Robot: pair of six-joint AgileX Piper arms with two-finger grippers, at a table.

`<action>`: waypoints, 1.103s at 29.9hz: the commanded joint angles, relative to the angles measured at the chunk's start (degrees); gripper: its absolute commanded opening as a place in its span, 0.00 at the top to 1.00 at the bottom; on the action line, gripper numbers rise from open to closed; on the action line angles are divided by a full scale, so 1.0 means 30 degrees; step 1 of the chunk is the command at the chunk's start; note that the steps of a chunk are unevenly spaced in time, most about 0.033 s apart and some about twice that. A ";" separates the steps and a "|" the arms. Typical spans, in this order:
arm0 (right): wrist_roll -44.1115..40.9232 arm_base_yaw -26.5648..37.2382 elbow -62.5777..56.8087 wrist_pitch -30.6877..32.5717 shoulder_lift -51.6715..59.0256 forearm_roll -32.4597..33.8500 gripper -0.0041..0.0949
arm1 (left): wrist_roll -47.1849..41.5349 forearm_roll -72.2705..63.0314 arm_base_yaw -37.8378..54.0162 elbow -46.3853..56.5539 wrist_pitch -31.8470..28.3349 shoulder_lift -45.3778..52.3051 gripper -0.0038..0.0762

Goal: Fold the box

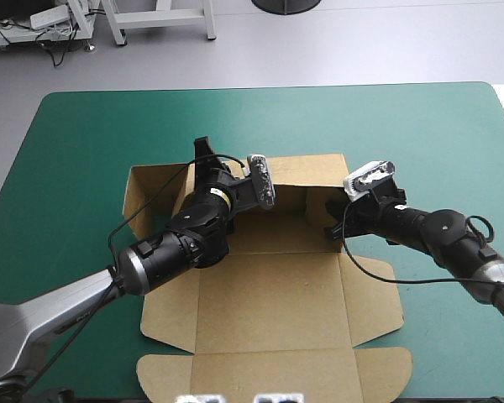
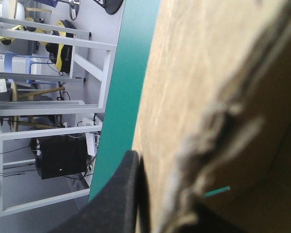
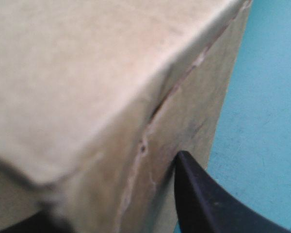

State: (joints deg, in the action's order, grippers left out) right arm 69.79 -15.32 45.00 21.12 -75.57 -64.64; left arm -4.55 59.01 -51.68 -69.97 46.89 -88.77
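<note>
The brown box (image 1: 269,302) lies open in the middle of the teal-green cover (image 1: 84,151), its lid and front flaps flat toward the near edge. Its far wall (image 1: 307,172) stands raised. My left gripper (image 1: 203,158) is at the far left corner, by the left flap (image 1: 147,189). In the left wrist view one black finger (image 2: 126,194) presses against the board (image 2: 208,73), and my left gripper (image 2: 146,162) is shut on it. My right gripper (image 1: 332,225) is at the raised right wall. Close up, my right gripper (image 3: 145,160) is closing on the box's corner (image 3: 87,73), with only one finger (image 3: 208,204) showing.
Bare teal-green cover surrounds the box at the left, the right (image 1: 454,134) and the far side. The front flaps (image 1: 273,374) reach nearly to the table's near edge. In the wrist views the cover (image 3: 266,97) runs beside the held wall.
</note>
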 commanded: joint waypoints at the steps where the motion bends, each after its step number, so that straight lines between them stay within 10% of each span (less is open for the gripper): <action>1: -0.0171 -0.0110 0.0374 0.1394 0.0138 0.0102 0.83 | 0.0312 -0.3125 -0.0290 -0.0166 -0.0659 0.0279 0.94; 4: -0.0171 -0.0110 0.0374 0.1625 0.0138 0.0102 0.98 | 0.1328 -0.4125 -0.0290 -0.0166 -0.0659 0.0279 0.84; 13: -0.0475 -0.0110 0.0374 0.1972 0.0138 0.0102 0.98 | 0.2086 -0.6824 -0.0290 -0.0166 -0.0659 0.0962 0.28; 33: -0.0606 -0.0110 0.0374 0.2026 0.0138 0.0102 0.98 | 0.4164 -1.3995 -0.0334 -0.0166 -0.0171 0.6543 0.41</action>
State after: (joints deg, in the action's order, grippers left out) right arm 68.43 -15.24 45.17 22.56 -75.68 -63.46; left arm 6.16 20.13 -52.30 -69.03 47.85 -72.00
